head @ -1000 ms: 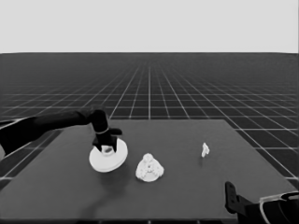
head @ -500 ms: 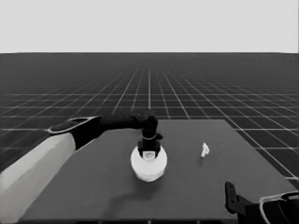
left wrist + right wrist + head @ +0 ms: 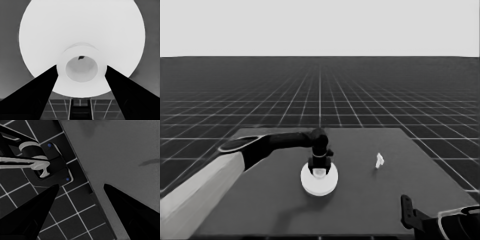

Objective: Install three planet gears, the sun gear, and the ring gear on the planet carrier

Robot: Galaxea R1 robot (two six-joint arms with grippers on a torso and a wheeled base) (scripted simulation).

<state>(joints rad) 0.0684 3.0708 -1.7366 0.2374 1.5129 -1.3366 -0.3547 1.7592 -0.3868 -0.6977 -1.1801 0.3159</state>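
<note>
Left gripper (image 3: 319, 169) grasps the larger round part (image 3: 319, 180) by its raised hub, having carried it from the table's (image 3: 370, 200) left end to mid-table. It now covers the gear stack, so assembly looks nearly finished. Right gripper (image 3: 80, 195) idles, fingers apart, at the near right corner.

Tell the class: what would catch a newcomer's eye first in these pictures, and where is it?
First, the larger round part, bright white near the middle of the dark table, with the left gripper directly over it, fingers either side of its raised central hub. Next, the thin white piece, alone toward the table's right. The right gripper waits at the near right corner.
</note>
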